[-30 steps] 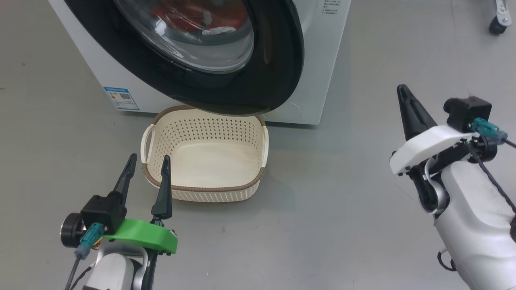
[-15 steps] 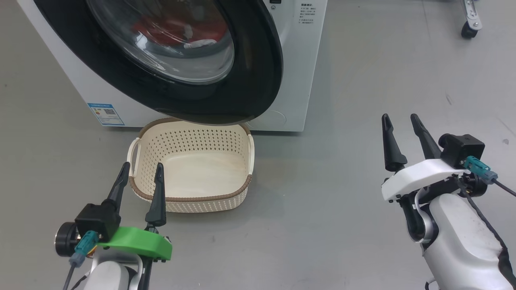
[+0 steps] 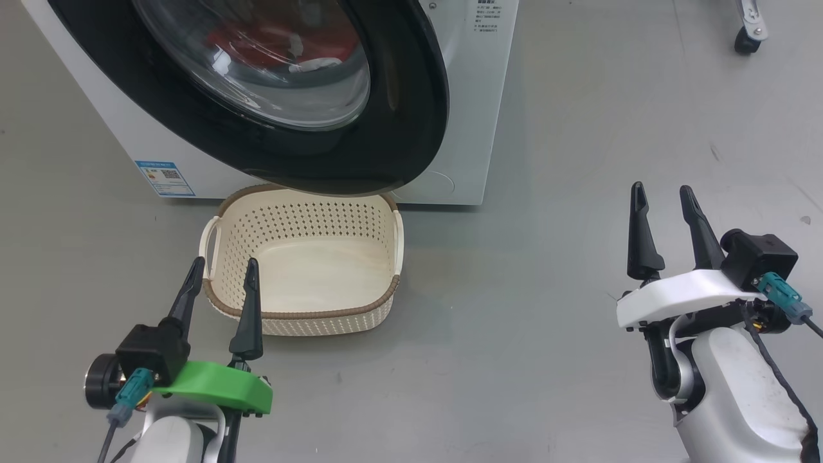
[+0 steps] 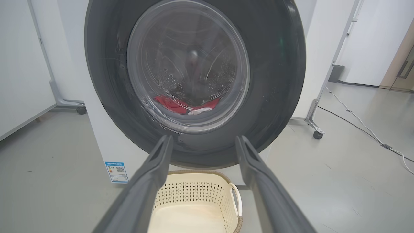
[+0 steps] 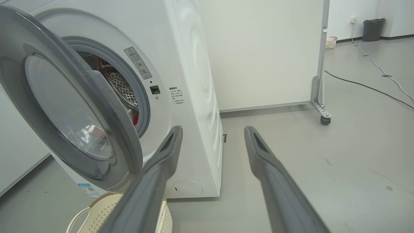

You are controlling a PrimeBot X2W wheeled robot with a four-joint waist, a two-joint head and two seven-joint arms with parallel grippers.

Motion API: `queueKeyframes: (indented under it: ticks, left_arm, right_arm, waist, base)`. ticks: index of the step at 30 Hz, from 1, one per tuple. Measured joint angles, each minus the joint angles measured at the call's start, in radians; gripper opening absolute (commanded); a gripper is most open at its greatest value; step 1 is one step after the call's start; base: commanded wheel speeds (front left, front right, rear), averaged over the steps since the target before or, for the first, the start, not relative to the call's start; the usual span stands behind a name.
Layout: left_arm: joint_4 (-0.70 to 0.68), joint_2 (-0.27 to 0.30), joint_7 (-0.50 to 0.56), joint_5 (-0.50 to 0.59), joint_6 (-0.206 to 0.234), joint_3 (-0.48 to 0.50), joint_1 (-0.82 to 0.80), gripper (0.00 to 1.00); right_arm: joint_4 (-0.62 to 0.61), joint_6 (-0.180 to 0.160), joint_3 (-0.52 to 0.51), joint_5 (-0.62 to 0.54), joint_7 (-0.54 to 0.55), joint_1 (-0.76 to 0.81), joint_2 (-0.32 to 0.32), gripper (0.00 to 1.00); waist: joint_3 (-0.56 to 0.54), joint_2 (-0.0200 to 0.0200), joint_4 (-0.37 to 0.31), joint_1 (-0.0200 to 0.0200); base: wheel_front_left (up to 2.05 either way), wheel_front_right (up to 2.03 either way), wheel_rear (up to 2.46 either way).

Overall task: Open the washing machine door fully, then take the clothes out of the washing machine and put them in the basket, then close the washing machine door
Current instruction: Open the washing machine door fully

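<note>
Currently, the washing machine door is seen ajar; left tool and right tool are spread, empty.
Its free edge is best hooked by the right tool and swung wide.

Lighting's bright and really even here, soft overhead stuff, nothing dim. Shadows are weak, just a faint smudge on the floor right beside the basket. The glass in the washing machine door throws white glare streaks, and its glossy black rim mirrors the room a bit. In the wrist views the fingers of the left gripper and right gripper look soft and out of focus up close, and the washing machine bows from the wide lens.
</note>
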Motion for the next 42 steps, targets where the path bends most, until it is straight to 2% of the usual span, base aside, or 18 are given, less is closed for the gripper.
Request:
queueKeyframes:
  ticks: [16,42]
  left_arm:
    - [-0.004,0.000,0.000,0.001,-0.001,0.002,0.000,1.00]
    - [-0.004,0.000,0.000,0.001,-0.001,0.001,0.000,1.00]
  right_arm:
    - [-0.067,0.002,-0.033,-0.054,0.000,0.061,0.020,1.00]
    - [-0.090,0.037,-0.066,-0.097,0.000,0.109,0.043,1.00]
  waist:
    - [0.016,0.0000,-0.001,0.0000]
    - [0.021,0.0000,0.007,0.0000]
  base:
    - [0.00,0.00,0.00]
    - [0.00,0.00,0.00]
